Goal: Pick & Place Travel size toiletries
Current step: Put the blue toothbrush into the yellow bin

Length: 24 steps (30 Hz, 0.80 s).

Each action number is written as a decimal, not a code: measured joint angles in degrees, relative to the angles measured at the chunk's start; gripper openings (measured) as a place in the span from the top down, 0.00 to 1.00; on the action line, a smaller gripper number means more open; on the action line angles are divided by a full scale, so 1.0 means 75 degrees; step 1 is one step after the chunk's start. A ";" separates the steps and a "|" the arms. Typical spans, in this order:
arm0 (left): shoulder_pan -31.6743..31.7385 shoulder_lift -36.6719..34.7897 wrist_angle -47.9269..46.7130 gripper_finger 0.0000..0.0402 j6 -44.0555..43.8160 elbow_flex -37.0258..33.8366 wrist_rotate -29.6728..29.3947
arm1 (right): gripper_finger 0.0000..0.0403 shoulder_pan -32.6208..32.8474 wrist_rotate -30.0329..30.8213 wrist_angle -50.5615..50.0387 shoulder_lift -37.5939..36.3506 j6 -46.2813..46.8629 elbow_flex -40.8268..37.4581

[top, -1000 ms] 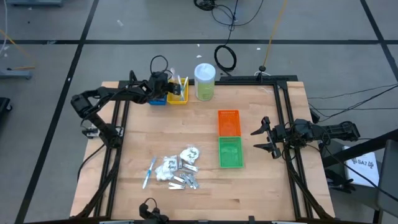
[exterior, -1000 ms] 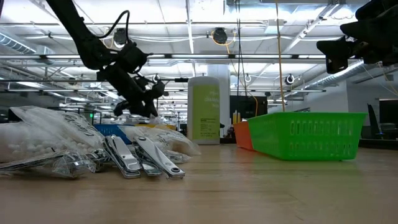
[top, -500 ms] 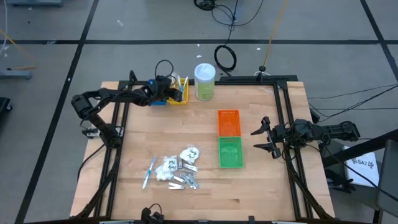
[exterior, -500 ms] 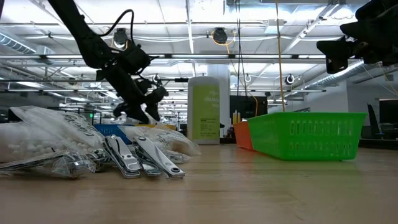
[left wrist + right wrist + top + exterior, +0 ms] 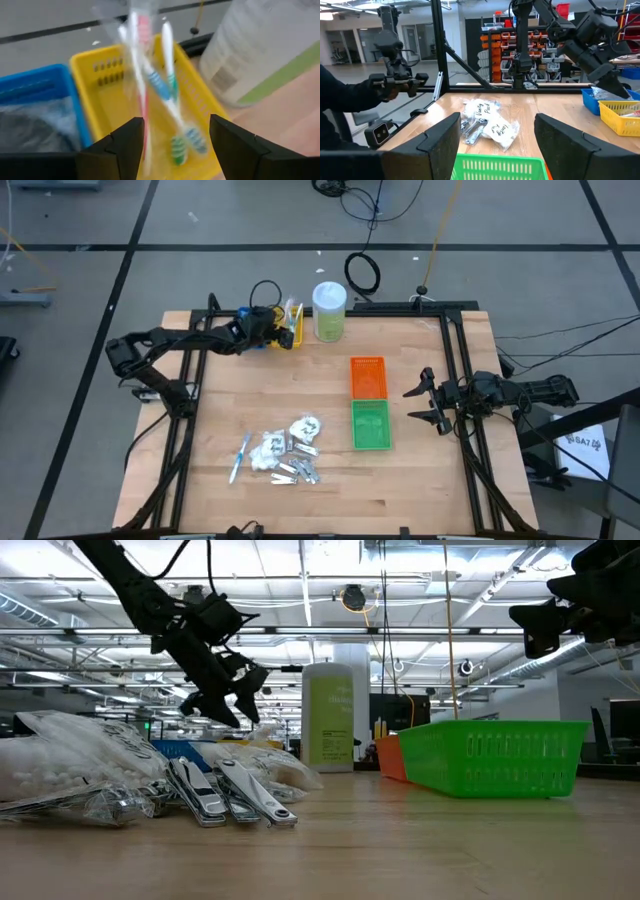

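Note:
Slim toothbrush-like sticks in clear wrap (image 5: 160, 90) stand slanted in the yellow tray (image 5: 95, 70), their lower ends on its floor and their upper ends past its far rim. My left gripper (image 5: 175, 145) hovers open just over this tray (image 5: 290, 330) at the table's far left, touching nothing. More travel size toiletries, white packets and silvery clippers, lie in a pile (image 5: 285, 452) near the front edge, with one stick (image 5: 240, 457) beside them. My right gripper (image 5: 425, 402) waits open above the table's right edge.
A blue tray (image 5: 255, 340) sits left of the yellow one, and a tall clear jar with a white lid (image 5: 329, 310) stands to its right. Orange (image 5: 368, 376) and green (image 5: 370, 424) trays lie mid-right. A person's dark sleeve (image 5: 340, 105) shows beyond the table.
My left gripper has opened and let go of the wrapped sticks, which now lean in the yellow tray. It has shifted a little toward the table's front edge, rolling a bit.

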 joint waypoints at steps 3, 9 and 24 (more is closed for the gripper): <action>-0.0280 -0.0259 -0.0615 0.48 -0.0155 -0.0009 0.0066 | 0.40 -0.0001 -0.0001 0.0000 -0.0001 0.0000 0.0000; -0.1680 -0.1001 -0.1350 0.50 -0.0346 0.0000 0.0091 | 0.40 0.0002 0.0000 -0.0002 -0.0001 0.0001 0.0000; -0.7027 -0.1519 -0.4639 0.59 -0.5201 0.0000 -0.1208 | 0.40 -0.0001 0.0000 -0.0001 0.0001 -0.0001 0.0000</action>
